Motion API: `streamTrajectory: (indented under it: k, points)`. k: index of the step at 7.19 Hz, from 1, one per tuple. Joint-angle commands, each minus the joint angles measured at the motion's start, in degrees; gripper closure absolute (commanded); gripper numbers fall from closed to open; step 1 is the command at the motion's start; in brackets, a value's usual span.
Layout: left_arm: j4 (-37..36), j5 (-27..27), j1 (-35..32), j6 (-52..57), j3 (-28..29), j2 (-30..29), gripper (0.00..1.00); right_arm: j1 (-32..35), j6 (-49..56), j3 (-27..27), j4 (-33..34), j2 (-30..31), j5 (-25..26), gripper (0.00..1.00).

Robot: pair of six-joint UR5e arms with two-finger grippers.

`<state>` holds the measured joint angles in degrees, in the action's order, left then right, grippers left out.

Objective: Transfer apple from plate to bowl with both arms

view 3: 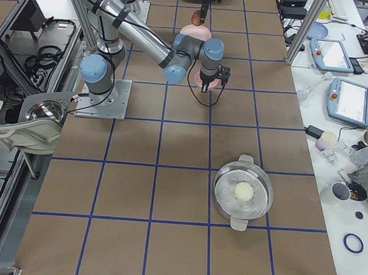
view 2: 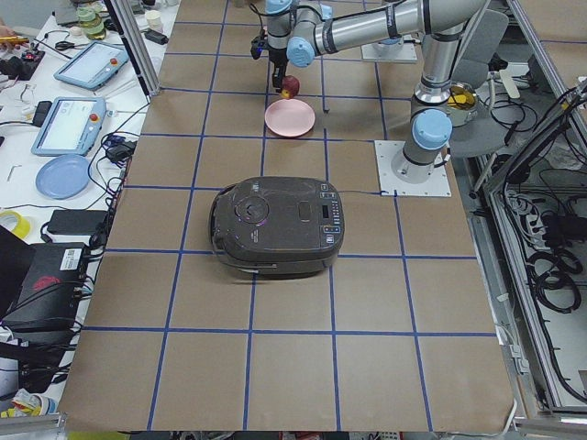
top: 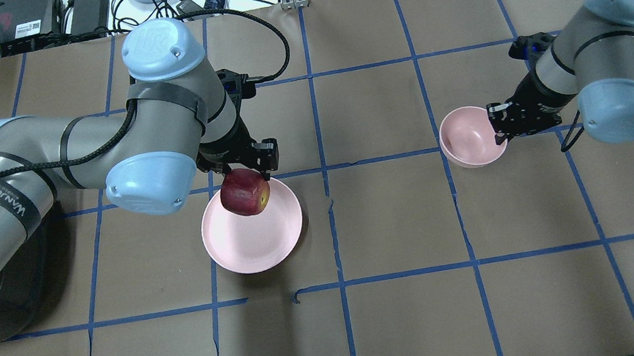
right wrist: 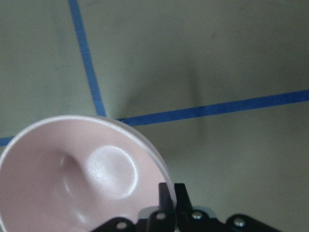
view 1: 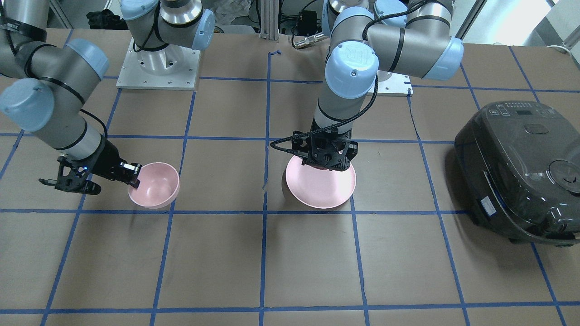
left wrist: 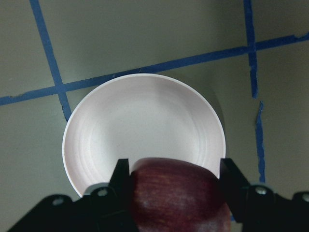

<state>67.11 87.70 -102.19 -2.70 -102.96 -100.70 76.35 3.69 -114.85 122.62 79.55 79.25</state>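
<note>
My left gripper (top: 245, 171) is shut on the dark red apple (top: 244, 192) and holds it above the pale pink plate (top: 252, 241). In the left wrist view the apple (left wrist: 176, 193) sits between both fingers (left wrist: 120, 175) with the bare plate (left wrist: 140, 121) below. My right gripper (top: 497, 123) is shut on the rim of the small pink bowl (top: 468, 136). The right wrist view shows its fingertips (right wrist: 166, 195) pinching the rim of the empty bowl (right wrist: 72, 169). The front view shows the bowl (view 1: 156, 183) and the plate (view 1: 321, 185) about one grid square apart.
A dark rice cooker (view 1: 521, 172) stands on my left side of the table. A metal pot (view 3: 243, 193) with a pale-knobbed glass lid on it stands on my right side. Blue tape lines grid the brown table cover.
</note>
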Motion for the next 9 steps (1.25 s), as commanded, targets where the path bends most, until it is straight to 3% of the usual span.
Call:
streamTrajectory:
  k: [1, 3, 4, 5, 6, 7, 8, 9]
  points:
    - [0.66, -2.16, -0.47, -2.21, 1.10, -0.55, 1.00, 7.64, -9.36, -0.11, 0.34, 0.16, -0.76, 1.00]
    - [0.48, -3.23, -1.00, -5.65, 1.88, -0.55, 1.00, 16.16, -17.21, -0.72, 2.17, -0.45, 0.11, 1.00]
    - [0.74, -3.32, -1.00, -5.91, 2.67, -0.64, 1.00, 16.98, -17.40, -2.64, 3.32, -0.45, -0.23, 0.98]
    - [1.00, -2.97, -1.00, -5.91, 3.46, -0.64, 1.00, 16.99, -17.40, -4.49, 4.81, -0.45, -0.06, 0.80]
    - [1.27, -3.14, -1.00, -6.00, 3.64, -0.64, 1.00, 16.99, -17.32, -4.86, 4.91, -0.54, -0.06, 0.25]
    - [1.27, -3.41, -1.00, -6.26, 3.82, -0.72, 1.00, 16.99, -17.05, -4.86, 5.08, -0.63, 0.20, 0.10]
    - [1.27, -3.32, -1.08, -6.26, 4.08, -0.64, 1.00, 16.90, -17.05, -3.99, 5.26, -0.54, 0.20, 0.00]
    - [1.36, -3.32, -1.08, -6.35, 4.34, -0.64, 1.00, 15.86, -16.53, -2.07, 4.74, -0.02, 0.81, 0.00]
